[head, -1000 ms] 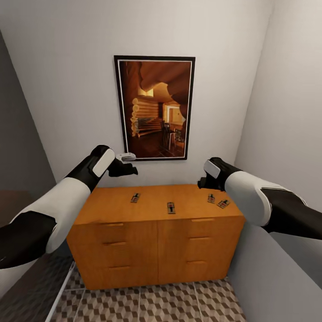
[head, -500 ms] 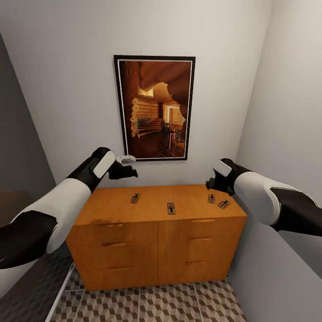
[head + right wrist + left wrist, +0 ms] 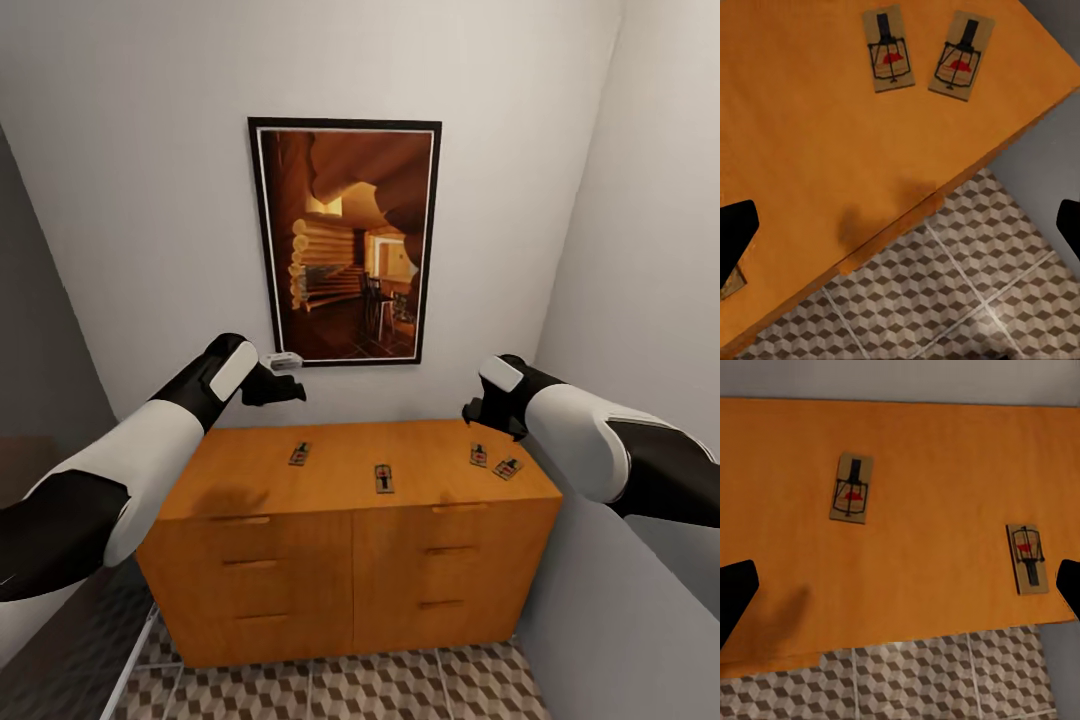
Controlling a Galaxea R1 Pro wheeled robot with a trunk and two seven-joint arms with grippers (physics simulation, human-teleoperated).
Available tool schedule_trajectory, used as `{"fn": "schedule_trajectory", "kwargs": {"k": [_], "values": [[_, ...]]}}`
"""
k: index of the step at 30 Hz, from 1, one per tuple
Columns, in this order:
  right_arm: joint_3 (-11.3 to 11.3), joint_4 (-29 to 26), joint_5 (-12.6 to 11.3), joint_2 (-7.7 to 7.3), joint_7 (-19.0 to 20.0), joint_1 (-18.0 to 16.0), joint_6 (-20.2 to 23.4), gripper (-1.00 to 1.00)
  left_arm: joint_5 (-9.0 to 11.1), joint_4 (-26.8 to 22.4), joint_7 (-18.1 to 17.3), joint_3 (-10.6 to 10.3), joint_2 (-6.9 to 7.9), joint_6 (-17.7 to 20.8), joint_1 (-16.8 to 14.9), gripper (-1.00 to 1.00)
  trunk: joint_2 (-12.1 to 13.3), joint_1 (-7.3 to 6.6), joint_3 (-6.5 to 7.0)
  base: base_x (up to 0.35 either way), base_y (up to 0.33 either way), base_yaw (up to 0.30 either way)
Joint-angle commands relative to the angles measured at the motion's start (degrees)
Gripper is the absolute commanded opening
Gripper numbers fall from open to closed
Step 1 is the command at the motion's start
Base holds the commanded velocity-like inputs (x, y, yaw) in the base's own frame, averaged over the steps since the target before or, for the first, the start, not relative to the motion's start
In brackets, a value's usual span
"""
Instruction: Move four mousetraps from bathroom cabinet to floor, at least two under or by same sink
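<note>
Four mousetraps (image 3: 300, 454) lie flat on the cabinet (image 3: 350, 560) top surface: one left, one centre, two just beside each other near the right end. Left hand (image 3: 285, 385) and right hand (image 3: 478, 412) hover above, fingers apart, empty. Cube-pattern bathroom floor (image 3: 330, 690) below.

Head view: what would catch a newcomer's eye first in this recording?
The tall framed picture of a log-cabin interior hangs on the wall, above an orange-brown cabinet. Four mousetraps lie on the cabinet top: one toward the left, one mid-front and two close together at the right. Both arms reach in above it, the left pincer and right pincer holding nothing.
</note>
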Motion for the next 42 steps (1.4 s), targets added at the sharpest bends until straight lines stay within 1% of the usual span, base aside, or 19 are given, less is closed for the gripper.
{"fn": "schedule_trajectory", "kwargs": {"k": [1, 12, 16, 23, 33, 42], "values": [[-0.5, 0.1, 0.1, -0.01, -0.3, -0.1, 0.0, 1.0, 0.6, 0.0, 0.4, -0.3, 0.02, 0.1, -0.1, 1.0, -0.1, 0.07, -0.11, 0.309, 0.0, 0.0], [-0.5, 0.1, -0.3, -0.02, -0.4, -0.1, -0.1, 1.0, 0.8, 0.1, 0.0, -0.3, -0.08, 0.2, -0.1, 1.0, -0.1, 0.07, -0.11, 0.328, 0.0, 0.0], [-0.5, 0.1, -0.4, -0.13, -0.3, -0.1, -0.1, 1.0, 0.8, 0.1, -0.1, -0.3, -0.17, 0.3, -0.1, 1.0, -0.1, 0.07, -0.11, 0.212, 0.0, 0.0], [-0.5, 0.1, -0.4, -0.43, -0.3, -0.1, 0.0, 1.0, 0.9, 0.2, -0.2, -0.3, -0.67, 0.6, -0.1, 1.0, -0.1, 0.07, -0.11, 0.075, 0.0, 0.0], [-0.5, 0.1, -0.4, -0.47, 0.1, -0.1, 0.8, 1.0, 0.8, 1.4, 0.1, -0.3, -0.96, 0.3, -0.1, 1.0, -0.1, 0.07, -0.11, 0.014, -0.028, 0.0], [-0.4, 0.1, -0.4, -0.25, 1.1, -0.1, 5.2, 1.0, 0.8, 1.9, 0.7, -0.5, -1.3, 0.2, -0.1, 1.0, -0.1, 0.07, -0.11, 0.018, -0.239, 0.0]]}}
